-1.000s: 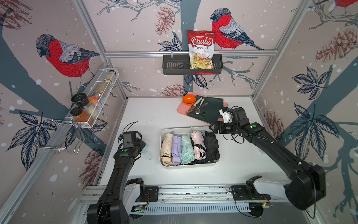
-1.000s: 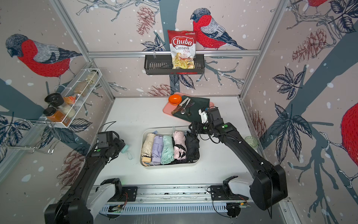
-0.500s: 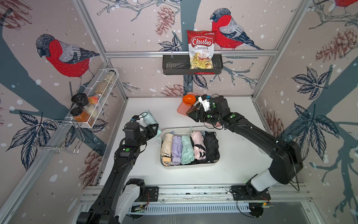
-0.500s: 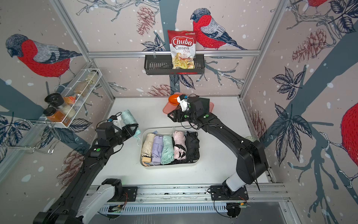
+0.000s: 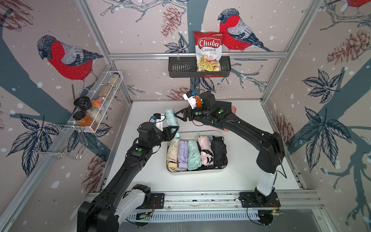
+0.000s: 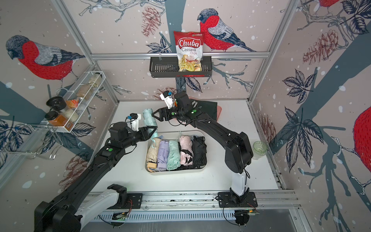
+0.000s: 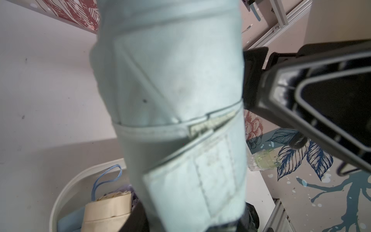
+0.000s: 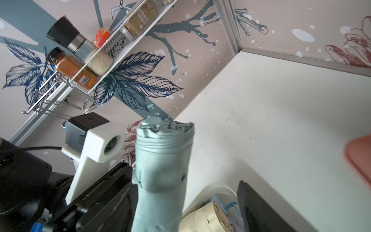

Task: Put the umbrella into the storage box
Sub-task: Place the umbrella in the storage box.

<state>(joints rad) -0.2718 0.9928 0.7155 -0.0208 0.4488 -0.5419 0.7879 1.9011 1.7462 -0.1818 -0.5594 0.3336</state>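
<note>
A pale mint folded umbrella (image 5: 171,118) (image 6: 149,119) stands upright in the air, with my left gripper (image 5: 173,131) (image 6: 153,130) shut on its lower half. It hangs over the far left corner of the cream-white storage box (image 5: 197,172) (image 6: 175,172), which holds several folded umbrellas side by side. My right gripper (image 5: 177,117) (image 6: 155,116) is open at the umbrella's upper half, reaching in from the right. In the left wrist view one of its fingers (image 7: 255,80) lies against the umbrella (image 7: 174,96). The right wrist view shows the umbrella (image 8: 162,170) beside one finger (image 8: 259,211).
A pink tray (image 5: 234,109) with a dark cloth (image 5: 226,105) lies at the back under my right arm. A black wall basket (image 5: 180,69) holds a chips bag (image 5: 208,51). A wire spice rack (image 5: 100,100) hangs on the left wall. A green cup (image 6: 259,149) stands at the right.
My left gripper has lifted the mint umbrella off the table at the left and carried it towards the box's far left corner. My right arm has swung left from the tray to the umbrella.
</note>
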